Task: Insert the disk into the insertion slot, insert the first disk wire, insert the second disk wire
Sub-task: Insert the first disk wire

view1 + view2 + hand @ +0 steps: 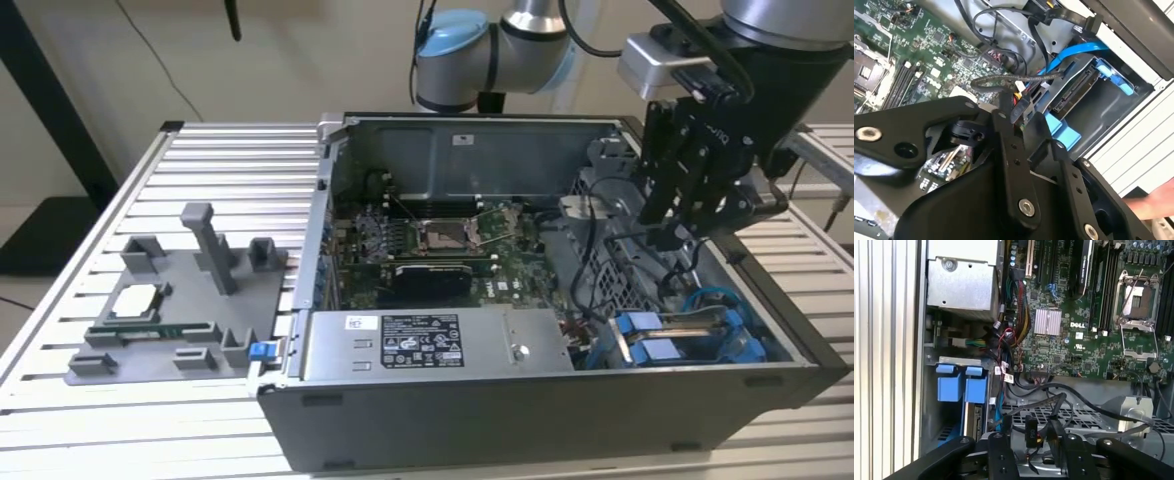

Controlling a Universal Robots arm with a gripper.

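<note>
Disk [654, 348]: silver-grey drive in a bright blue carrier. It sits in the bay at a front corner of the computer case [534, 420], its blue tabs pointing up out of the case's open side. The tabs and one edge of the drive also show in the first wrist view [971, 420], and the drive's connector end shows in the second wrist view [1079, 92].
Blue cable [1074, 50]: flat and bright blue, it curves over the disk's bay inside the case.
End effector [665, 235]: black, reaching down into the case near the disk's bay. It is open around a black wire connector [1031, 432], which sits between its tips in both wire-facing wrist views [1020, 112].
Wire connector's lead [1004, 80]: a dark braided wire looping away above the case's innards.
Perforated cage [1054, 415]: grey metal grille inside the case, directly beneath the wire connector.
Motherboard [441, 235]: green, on the case floor, its processor socket bare.
Power supply [427, 343]: grey box with a label, along the case's front edge, beside the disk's bay.
Surface [214, 170]: slatted aluminium, carrying the case.
Fixture tray [174, 300]: grey, on the surface outside the case, on the side away from the disk.
Person's hand [1149, 202]: blurred, outside the case wall nearest the disk.
</note>
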